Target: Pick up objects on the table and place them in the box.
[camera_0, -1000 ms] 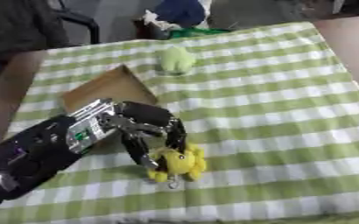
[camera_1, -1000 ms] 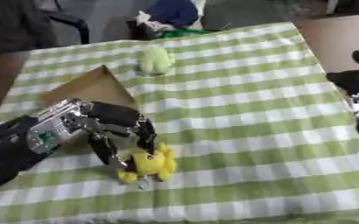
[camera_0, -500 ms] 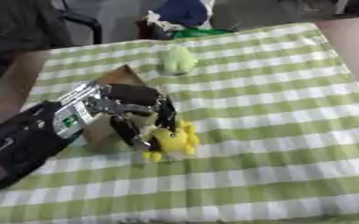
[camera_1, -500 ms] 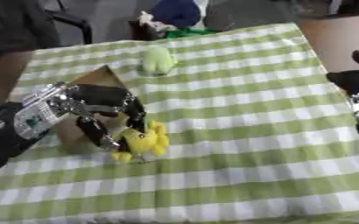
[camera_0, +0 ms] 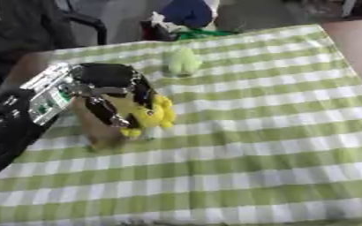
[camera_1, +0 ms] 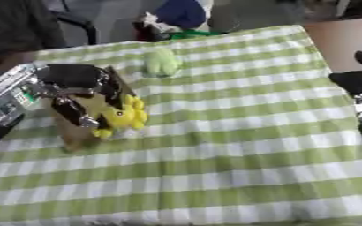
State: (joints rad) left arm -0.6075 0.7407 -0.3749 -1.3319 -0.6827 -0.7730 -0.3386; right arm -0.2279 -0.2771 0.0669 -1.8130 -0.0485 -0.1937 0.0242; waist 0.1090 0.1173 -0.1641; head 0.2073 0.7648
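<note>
A: Left eye view: yellow plush toy [camera_0: 149, 115] is hanging in the left robot hand [camera_0: 111, 95], fingers curling round it, over the brown box [camera_0: 95, 130]. Probably light and soft; I'd be gripping the body, not the limbs.

B: Green plush [camera_1: 162, 62] is lying farther back on the checked surface [camera_1: 238, 145]. Right eye view alone is showing the right robot hand [camera_1: 356, 81] at the edge, fingers relaxed.

A green-and-white checked cloth [camera_0: 261, 132] covers the table. On it, the brown cardboard box [camera_0: 99, 128] sits at the cloth's left side. The black-and-silver left hand [camera_0: 111, 95] carries a bright yellow toy [camera_0: 149, 115]. Beyond the box lies a pale green object [camera_0: 182, 61]. The right hand [camera_1: 358, 84] is black.
</note>
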